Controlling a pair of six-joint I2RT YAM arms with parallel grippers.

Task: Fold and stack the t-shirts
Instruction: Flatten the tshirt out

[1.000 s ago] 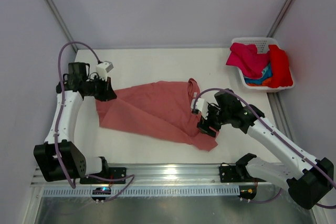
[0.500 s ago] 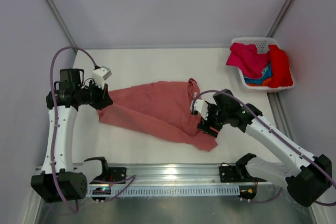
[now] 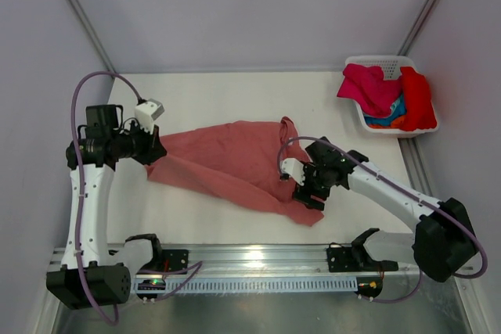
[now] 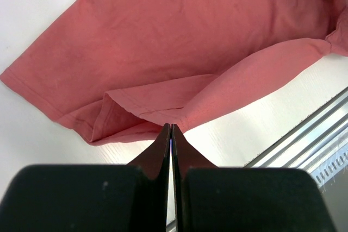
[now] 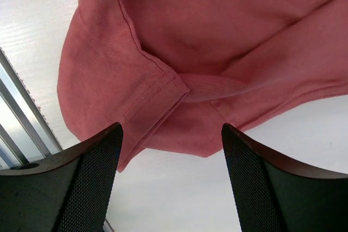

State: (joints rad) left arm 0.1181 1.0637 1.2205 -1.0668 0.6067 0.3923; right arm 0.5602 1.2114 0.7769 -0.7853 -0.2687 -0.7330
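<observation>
My left jaws kept pinching the salmon t-shirt (image 3: pixel 227 163) hem; my right jaws, released wide, had moved over its sleeve (image 5: pixel 147 91), ready to grip it.

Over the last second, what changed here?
The left gripper, shut on the pink shirt's edge, shifted slightly nearer and left, narrowing the shirt's left end. The right gripper, open, came down above the shirt's near right corner. Nothing was newly gripped or released. The basket stayed put.
</observation>
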